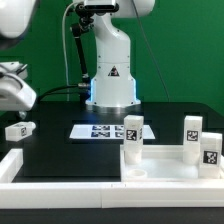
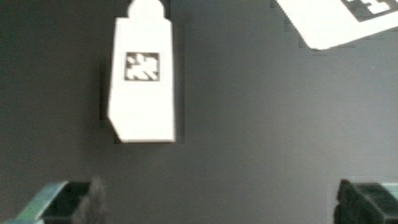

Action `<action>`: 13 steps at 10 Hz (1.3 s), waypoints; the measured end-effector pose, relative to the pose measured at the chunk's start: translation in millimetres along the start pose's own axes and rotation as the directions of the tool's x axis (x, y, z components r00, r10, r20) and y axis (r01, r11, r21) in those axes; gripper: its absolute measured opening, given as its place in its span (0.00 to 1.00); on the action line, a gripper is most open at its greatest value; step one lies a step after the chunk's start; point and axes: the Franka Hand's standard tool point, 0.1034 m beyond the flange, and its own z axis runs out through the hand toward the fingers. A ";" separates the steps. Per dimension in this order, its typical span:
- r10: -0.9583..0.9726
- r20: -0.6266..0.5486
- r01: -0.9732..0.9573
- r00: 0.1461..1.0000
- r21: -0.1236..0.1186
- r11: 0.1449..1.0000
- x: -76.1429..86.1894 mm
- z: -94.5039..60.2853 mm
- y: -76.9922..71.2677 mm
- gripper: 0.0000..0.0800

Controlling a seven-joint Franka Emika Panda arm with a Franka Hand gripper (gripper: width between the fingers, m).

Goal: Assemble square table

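Observation:
The white square table top (image 1: 160,165) lies at the exterior view's right. Three white tagged legs stand upright on it: one at its left corner (image 1: 133,135) and two at the right (image 1: 192,133) (image 1: 211,150). A fourth leg (image 1: 20,130) lies flat on the black table at the left. In the wrist view this leg (image 2: 143,75) lies lengthwise with its tag up. My gripper (image 1: 14,98) hovers above the lying leg. In the wrist view the gripper (image 2: 217,205) is open and empty. Its fingertips (image 2: 63,205) are short of the leg and do not touch it.
The marker board (image 1: 105,130) lies in front of the robot base (image 1: 110,85), and its corner shows in the wrist view (image 2: 347,20). A long white L-shaped wall (image 1: 12,165) runs along the table's front and left edge.

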 end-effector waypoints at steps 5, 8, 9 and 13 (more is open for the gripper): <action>0.018 0.029 -0.018 0.999 0.003 1.000 2.1 16.8 8.1 0.81; 0.052 0.080 -0.052 0.995 0.004 0.999 1.5 57.6 26.3 0.81; 0.057 0.102 -0.059 0.993 0.009 0.998 -1.0 63.3 26.4 0.81; 0.060 0.116 -0.062 0.991 0.012 0.998 -2.3 66.0 26.5 0.81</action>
